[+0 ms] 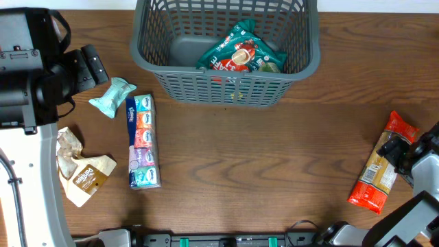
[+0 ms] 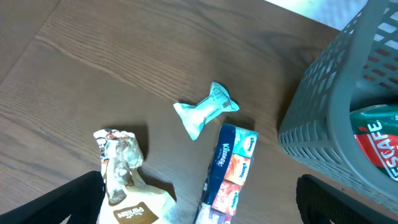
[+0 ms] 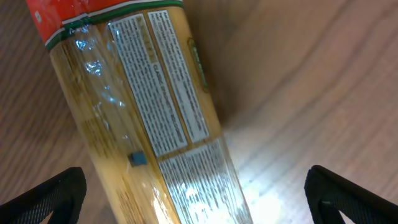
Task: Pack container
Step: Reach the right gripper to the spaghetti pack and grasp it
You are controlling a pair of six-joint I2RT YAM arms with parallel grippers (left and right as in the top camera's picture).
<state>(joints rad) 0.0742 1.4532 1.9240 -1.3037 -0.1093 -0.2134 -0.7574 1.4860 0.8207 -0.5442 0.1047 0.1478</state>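
The dark grey lattice basket (image 1: 206,86) stands at the back middle and holds green and red snack packets (image 1: 240,55); its wall also shows in the left wrist view (image 2: 323,124). My left gripper (image 2: 199,208) is open and empty, above a beige bag (image 2: 130,199) and a strip of tissue packs (image 2: 230,168). A small teal packet (image 2: 204,111) lies beyond them. My right gripper (image 3: 199,199) is open, its fingers on either side of a long pasta packet (image 3: 143,106) lying on the table at the right (image 1: 376,171).
In the overhead view the teal packet (image 1: 112,97), the tissue strip (image 1: 143,140) and the beige bag (image 1: 82,171) lie left of the basket. The left arm (image 1: 41,62) fills the back left corner. The table's front edge runs along the bottom.
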